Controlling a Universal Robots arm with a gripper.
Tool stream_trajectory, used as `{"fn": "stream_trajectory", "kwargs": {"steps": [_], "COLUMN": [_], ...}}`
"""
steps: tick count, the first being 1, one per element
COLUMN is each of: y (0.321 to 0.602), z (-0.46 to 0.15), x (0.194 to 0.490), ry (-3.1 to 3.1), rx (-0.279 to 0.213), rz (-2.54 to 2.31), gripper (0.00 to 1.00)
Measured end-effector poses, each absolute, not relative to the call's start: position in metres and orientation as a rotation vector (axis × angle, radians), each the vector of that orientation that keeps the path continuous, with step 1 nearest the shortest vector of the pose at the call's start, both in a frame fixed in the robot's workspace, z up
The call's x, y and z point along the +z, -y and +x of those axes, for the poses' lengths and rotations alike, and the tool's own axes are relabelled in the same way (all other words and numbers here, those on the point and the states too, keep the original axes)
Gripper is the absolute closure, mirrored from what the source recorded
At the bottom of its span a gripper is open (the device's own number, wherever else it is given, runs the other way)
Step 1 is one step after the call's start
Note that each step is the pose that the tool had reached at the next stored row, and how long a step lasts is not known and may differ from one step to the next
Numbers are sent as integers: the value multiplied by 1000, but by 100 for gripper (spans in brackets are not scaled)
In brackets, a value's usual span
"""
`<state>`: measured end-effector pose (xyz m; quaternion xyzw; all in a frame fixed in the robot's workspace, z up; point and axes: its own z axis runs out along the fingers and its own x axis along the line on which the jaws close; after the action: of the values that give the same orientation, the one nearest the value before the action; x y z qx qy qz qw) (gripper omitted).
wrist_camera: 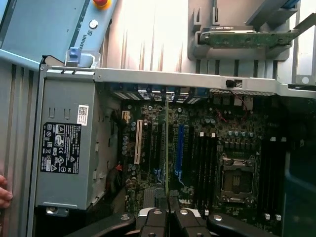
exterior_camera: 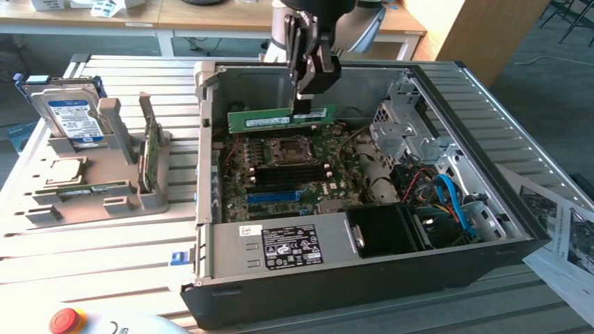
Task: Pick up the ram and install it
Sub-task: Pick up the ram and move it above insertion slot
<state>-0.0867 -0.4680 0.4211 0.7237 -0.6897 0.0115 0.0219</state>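
While the computer case [exterior_camera: 483,125] lies open on the slatted table [exterior_camera: 111,243], the gripper [exterior_camera: 302,109] hangs over the motherboard [exterior_camera: 278,174] with its claw pinched narrow on the ram [exterior_camera: 281,120]. It grips the stick by the top edge, off-centre toward its right end in the exterior view. The ram stands on its long edge, level, with the whitish label facing the exterior camera. It hovers above the board on the power-supply side of the CPU socket [exterior_camera: 288,149], over the expansion slots, and is clear of the black memory slots [exterior_camera: 292,177] on the socket's near side.

In the wrist view the two fingertips [wrist_camera: 155,217] press together, and the stick shows edge-on as a thin line running away from them over the board, between the white slot [wrist_camera: 138,140] and the blue slot [wrist_camera: 179,148]. The power supply [wrist_camera: 64,148] sits beside the board, and a person's fingertips [wrist_camera: 4,192] rest at the case's edge.

To the exterior view's left a grey fixture [exterior_camera: 93,202] holds a hard drive [exterior_camera: 69,111], a broader green card [exterior_camera: 149,156] standing upright, and a processor chip [exterior_camera: 60,170].
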Motion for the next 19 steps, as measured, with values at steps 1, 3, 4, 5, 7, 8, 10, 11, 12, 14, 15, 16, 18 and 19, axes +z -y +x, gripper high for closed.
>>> {"fn": "stream_trajectory", "kwargs": {"steps": [1,3,4,5,7,8,10,11,12,14,15,16,18,19], "y": [468,468,468,468,468,468,468,468,468,468,468,468,468,468], "z": [-84,-79,-77,-75,-72,-72,-72,-72,-72,-72,-72,-72,-72,-72], "x": [421,421,421,421,421,421,421,421,421,421,421,421,421,421], "ry": [2137,2137,2137,2137,2137,2137,2137,2137,2137,2138,2139,2140,2143,2145], "rx": [35,36,36,36,36,36,36,36,36,35,35,36,36,37], "rz": [2242,2242,2242,2242,2242,2242,2242,2242,2242,2243,2244,2246,2248,2250], "gripper": [88,88,88,88,88,88,88,88,88,88,88,88,88,88]}}
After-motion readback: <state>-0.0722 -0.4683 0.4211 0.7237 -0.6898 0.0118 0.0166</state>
